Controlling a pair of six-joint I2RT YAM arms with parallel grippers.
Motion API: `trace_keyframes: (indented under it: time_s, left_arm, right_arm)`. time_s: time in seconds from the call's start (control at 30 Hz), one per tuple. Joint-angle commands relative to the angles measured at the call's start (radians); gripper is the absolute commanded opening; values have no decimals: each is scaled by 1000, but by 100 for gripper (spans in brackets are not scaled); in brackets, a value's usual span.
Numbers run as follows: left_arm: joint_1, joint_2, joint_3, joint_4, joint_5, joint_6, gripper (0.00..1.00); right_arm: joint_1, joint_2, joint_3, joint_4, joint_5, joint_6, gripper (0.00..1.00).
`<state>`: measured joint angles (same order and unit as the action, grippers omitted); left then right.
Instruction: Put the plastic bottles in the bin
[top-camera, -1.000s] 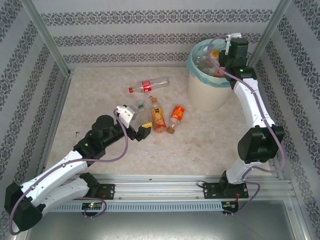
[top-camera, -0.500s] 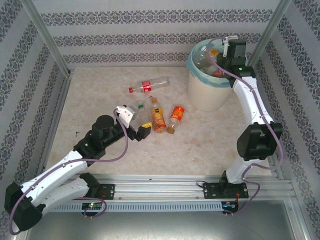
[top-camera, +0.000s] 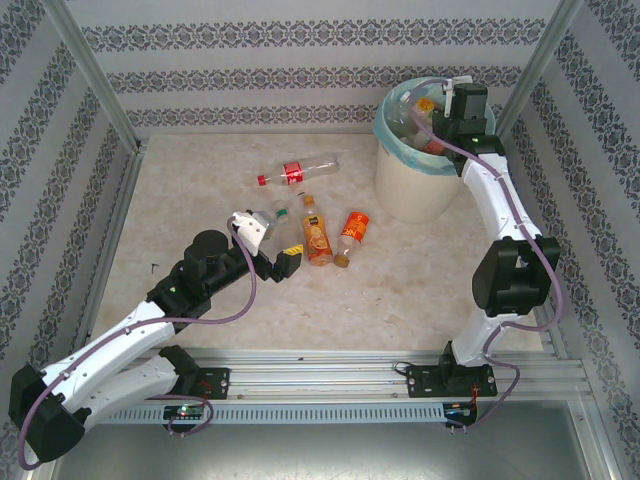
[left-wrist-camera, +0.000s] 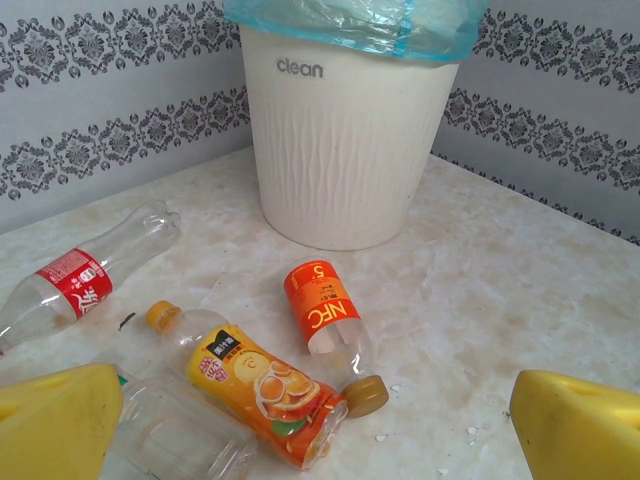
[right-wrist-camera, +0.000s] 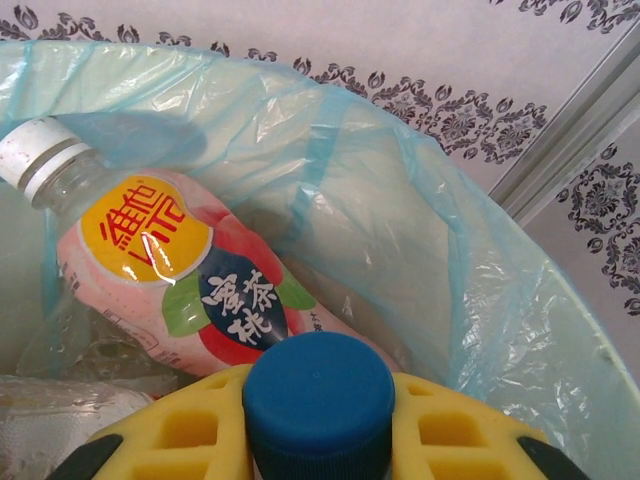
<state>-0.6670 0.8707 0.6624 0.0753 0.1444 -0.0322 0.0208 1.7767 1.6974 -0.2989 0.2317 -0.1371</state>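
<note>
My right gripper (right-wrist-camera: 320, 440) is shut on the neck of a blue-capped plastic bottle (right-wrist-camera: 320, 392), held over the bin (top-camera: 405, 190) at the back right. Inside the teal liner (right-wrist-camera: 420, 250) lies a pink-labelled bottle with a white cap (right-wrist-camera: 170, 270). My left gripper (left-wrist-camera: 318, 430) is open, high over the table, its yellow fingers (left-wrist-camera: 55, 420) wide apart. Just ahead of it lie an orange-juice bottle (left-wrist-camera: 255, 385), an orange NFC bottle (left-wrist-camera: 325, 315) and a clear bottle (left-wrist-camera: 180, 435). A red-labelled bottle (left-wrist-camera: 75, 283) lies further left.
Patterned walls and metal frame posts enclose the marble table (top-camera: 420, 280). The bin (left-wrist-camera: 345, 150) stands against the back right corner. Open table lies to the left of the bottles and in front of the bin.
The right arm has shifted slightly left and further over the bin with its bottle. The left arm and the table bottles have not moved.
</note>
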Motion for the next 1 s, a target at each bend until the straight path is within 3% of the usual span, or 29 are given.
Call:
trace_keyframes:
  time_s: [0.0,0.27,0.43,0.53,0.8,0.97]
  left_arm:
    - [-11,-6,-11,7,-18,-19,100]
    - [-11,-5,-1,7,-20,-21,100]
    - [-11,13,25,1,-68,-33,100]
    - [-11,36,50,-31,-109,-51,100]
    - [-4,147,146,-164,-255,-138,100]
    - [33,299,279,-321,-245,-228,100]
  right_arm:
    - [-19,81,-41,-106,-24,16,18]
    - [-28,54,-4,-128,-47,45,22]
    - [-22,-37,71,-129,-58,91,56]
    - [-16,-85,114,-129,-78,99,68]
    - [20,-219,93,-123,-131,138,69]
    - [71,-340,-18,-97,-155,179,68]
